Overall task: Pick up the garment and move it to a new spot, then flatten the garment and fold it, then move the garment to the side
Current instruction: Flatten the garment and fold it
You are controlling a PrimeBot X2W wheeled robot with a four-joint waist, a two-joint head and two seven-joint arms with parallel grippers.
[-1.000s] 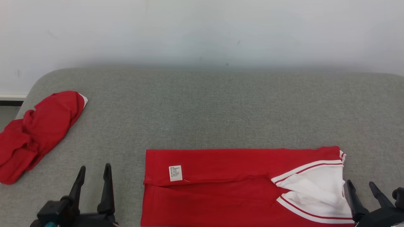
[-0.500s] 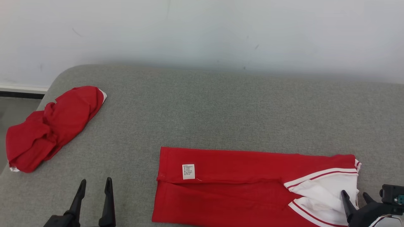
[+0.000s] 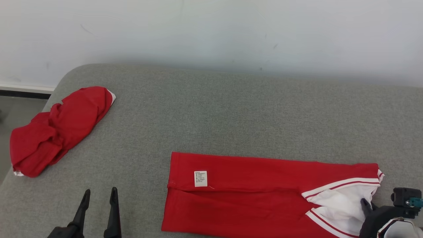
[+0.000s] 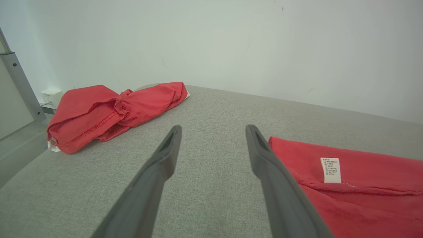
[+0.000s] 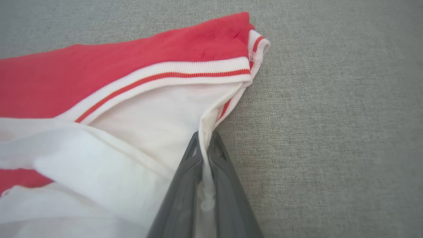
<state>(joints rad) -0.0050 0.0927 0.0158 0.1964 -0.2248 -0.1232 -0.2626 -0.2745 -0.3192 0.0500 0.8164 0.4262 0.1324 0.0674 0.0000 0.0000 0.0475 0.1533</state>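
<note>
1. Wall (image 3: 211,29): pale and plain. It stands beyond both claws, behind the far edge of the table.

2. Table (image 3: 231,115): covered in grey woven fabric, with a rounded far corner ahead of the left claw. It carries all items listed below.

3. Garment (image 3: 248,195): red, folded into a long flat band. It lies between the two claws. Its plain hemmed end is just beside the left claw's inner finger in the left wrist view. Its striped end is at the right claw.

4. Crumpled red cloth (image 3: 56,132): bunched in a heap ahead of the left claw and to its outer side, well apart from the garment.

5. White panel (image 5: 132,138): part of the garment's end, bordered by striped trim (image 5: 165,74) in white with a thin red line. It lies directly ahead of the right claw's fingertips.

6. Left claw (image 3: 100,190): released, fingers spread wide. It holds nothing and touches no cloth.

7. Right claw (image 5: 205,134): clenched. A narrow fold of the white edge runs between its two fingers, so it is grasping the garment.

8. Label (image 4: 330,170): small, white, printed. It lies on the red band near the hemmed end, to the inner side of the left claw.
</note>
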